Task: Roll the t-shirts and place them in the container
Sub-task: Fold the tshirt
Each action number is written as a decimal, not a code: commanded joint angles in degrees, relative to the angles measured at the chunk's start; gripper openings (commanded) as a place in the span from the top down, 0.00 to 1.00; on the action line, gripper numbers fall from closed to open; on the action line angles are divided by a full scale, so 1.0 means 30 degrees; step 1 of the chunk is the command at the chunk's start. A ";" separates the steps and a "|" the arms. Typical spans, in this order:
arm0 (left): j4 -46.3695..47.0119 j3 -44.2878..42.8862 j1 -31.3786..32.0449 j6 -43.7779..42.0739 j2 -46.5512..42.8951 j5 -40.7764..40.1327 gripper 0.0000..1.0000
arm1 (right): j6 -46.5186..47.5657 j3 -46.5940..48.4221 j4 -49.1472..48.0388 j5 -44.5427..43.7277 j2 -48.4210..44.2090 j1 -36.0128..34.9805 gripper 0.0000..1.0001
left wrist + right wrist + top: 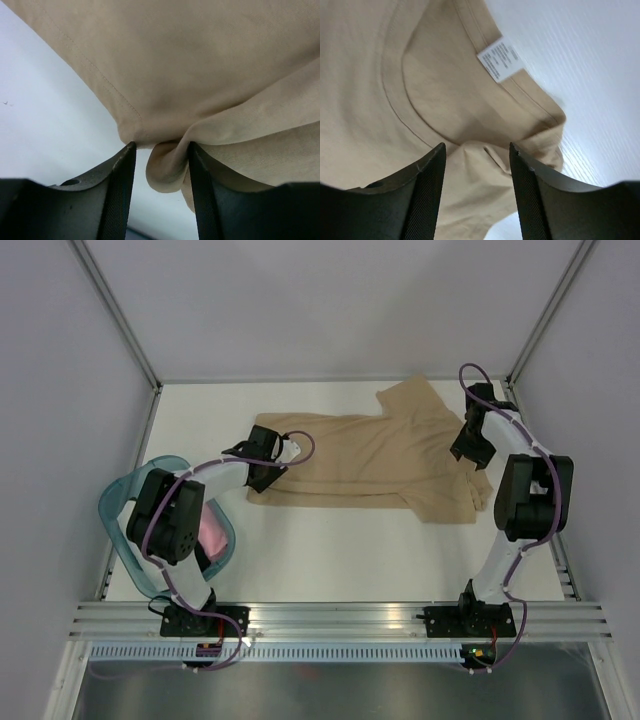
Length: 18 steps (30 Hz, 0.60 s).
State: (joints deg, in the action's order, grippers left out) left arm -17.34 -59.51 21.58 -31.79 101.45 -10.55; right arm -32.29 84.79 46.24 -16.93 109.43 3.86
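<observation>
A tan t-shirt [370,455] lies spread flat on the white table, hem to the left and collar to the right. My left gripper [272,472] is low over the hem edge. In the left wrist view it [160,145] is open; a loose fold of the tan t-shirt [170,170] hangs between the fingers, with a gap on the left side. My right gripper [474,455] is at the collar end. In the right wrist view it [476,146] is open over a raised bump of the t-shirt [485,165], near the white neck label [497,59].
A translucent teal basket [118,508] stands at the table's left edge beside the left arm, with a pink bundle [212,532] inside. White walls and metal posts enclose the table. A metal rail [330,618] runs along the near edge.
</observation>
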 commanded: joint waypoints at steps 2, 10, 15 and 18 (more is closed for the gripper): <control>0.0304 -0.0291 -0.0017 0.0432 -0.1059 0.0175 0.44 | 0.0395 -0.2646 0.1140 0.0098 -0.3306 0.0061 0.39; -0.1015 0.0498 -0.0046 -0.0390 -0.3374 0.0526 0.36 | -0.0426 -0.8075 0.0703 0.1540 -0.6737 0.1028 0.38; -0.1921 0.1025 0.0012 -0.0184 -0.5337 0.1314 0.35 | -0.0691 -0.9952 -0.0645 0.1744 -0.7296 0.1379 0.39; -0.2451 0.2223 0.0100 -0.1057 -0.6801 0.3389 0.36 | -0.0690 -1.0889 -0.1611 0.2536 -0.7092 0.1497 0.39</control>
State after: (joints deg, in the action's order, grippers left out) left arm -21.54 -55.70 21.61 -32.42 85.14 -7.31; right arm -33.28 53.78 45.52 -11.62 89.25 8.01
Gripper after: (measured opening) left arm 0.644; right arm 0.607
